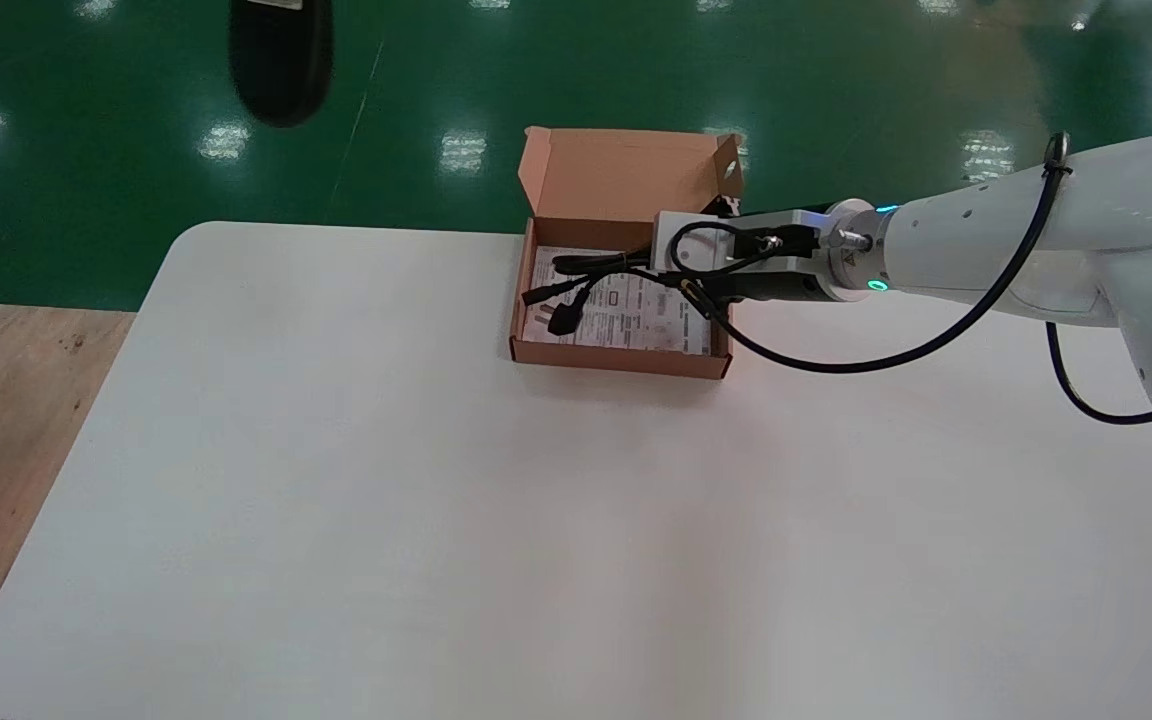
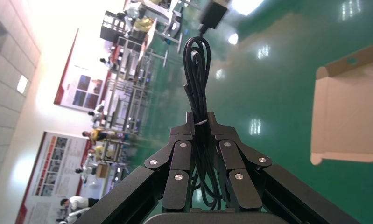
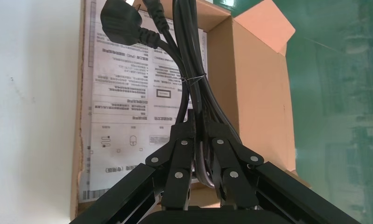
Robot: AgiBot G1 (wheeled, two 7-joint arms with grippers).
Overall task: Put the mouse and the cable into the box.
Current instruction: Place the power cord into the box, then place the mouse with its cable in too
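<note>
Head view, right arm: my right gripper [image 1: 676,280] reaches over the right side of the open box [image 1: 620,362], clenched on a bundled power cable [image 1: 596,268]. Its plug [image 1: 564,318] hangs low over the printed sheet [image 1: 641,315], which I judge is set up for release inside.
Head view, mouse: I find no mouse on the table [image 1: 436,500] or in the box.
Left wrist view, left arm: my left gripper [image 2: 201,122] is raised over green floor, grasping a tied thin cable [image 2: 197,70]. The box flap lies off to one side, so I judge this arm is waiting clear.
Right wrist view, grip: the jaws pinch the bundle near its tie so the loops hold together, with the plug end inside the walls.
</note>
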